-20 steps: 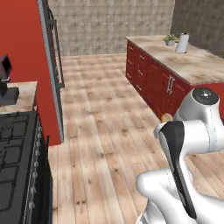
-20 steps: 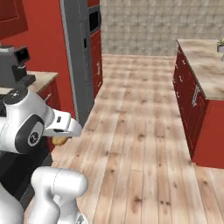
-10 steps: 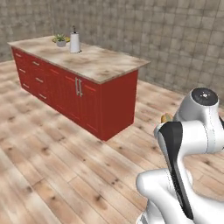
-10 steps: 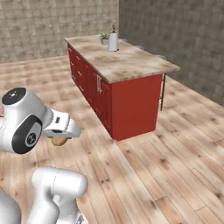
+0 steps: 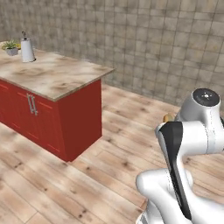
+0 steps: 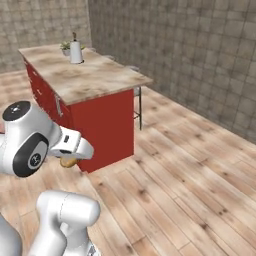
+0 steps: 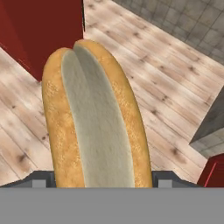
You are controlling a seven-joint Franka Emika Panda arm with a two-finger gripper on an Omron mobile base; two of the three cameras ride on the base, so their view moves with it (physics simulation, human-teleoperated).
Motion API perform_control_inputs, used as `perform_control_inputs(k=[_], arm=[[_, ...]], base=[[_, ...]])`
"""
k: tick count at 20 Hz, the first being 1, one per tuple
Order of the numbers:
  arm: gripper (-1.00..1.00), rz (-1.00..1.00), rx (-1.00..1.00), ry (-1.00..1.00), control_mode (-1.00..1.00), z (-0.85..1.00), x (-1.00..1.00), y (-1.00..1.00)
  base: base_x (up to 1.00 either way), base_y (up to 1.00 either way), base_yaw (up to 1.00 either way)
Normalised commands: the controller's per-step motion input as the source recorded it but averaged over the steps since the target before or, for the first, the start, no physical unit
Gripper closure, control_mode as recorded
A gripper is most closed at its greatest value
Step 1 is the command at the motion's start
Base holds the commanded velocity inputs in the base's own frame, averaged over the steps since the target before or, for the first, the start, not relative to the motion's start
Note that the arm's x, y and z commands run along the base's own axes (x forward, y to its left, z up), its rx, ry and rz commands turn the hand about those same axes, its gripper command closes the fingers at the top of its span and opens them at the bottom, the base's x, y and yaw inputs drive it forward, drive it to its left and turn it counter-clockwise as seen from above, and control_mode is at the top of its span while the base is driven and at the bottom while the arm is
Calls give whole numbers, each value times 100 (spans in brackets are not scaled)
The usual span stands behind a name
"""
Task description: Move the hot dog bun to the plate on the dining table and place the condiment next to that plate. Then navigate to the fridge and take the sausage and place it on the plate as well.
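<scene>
Carrying hot dog bun in claw, pinched at its near end, above wood floor. Keep grip steady and level while driving; plate not located yet, red-based worktop probably not the target.

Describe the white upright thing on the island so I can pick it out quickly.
Start at the red island with the marble top. At its far end stands a white upright paper towel roll with a dark tip. Beside it is a small potted plant, which is green and lower.
</scene>
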Motion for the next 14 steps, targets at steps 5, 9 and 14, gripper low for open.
perform_control_inputs(k=[5,9,14], arm=[[100,0,0,0,100,0,0,0],[100,0,0,0,100,0,0,0],[100,0,0,0,100,0,0,0]], base=[[93,-59,-2],[96,-52,0],[100,-45,1]])
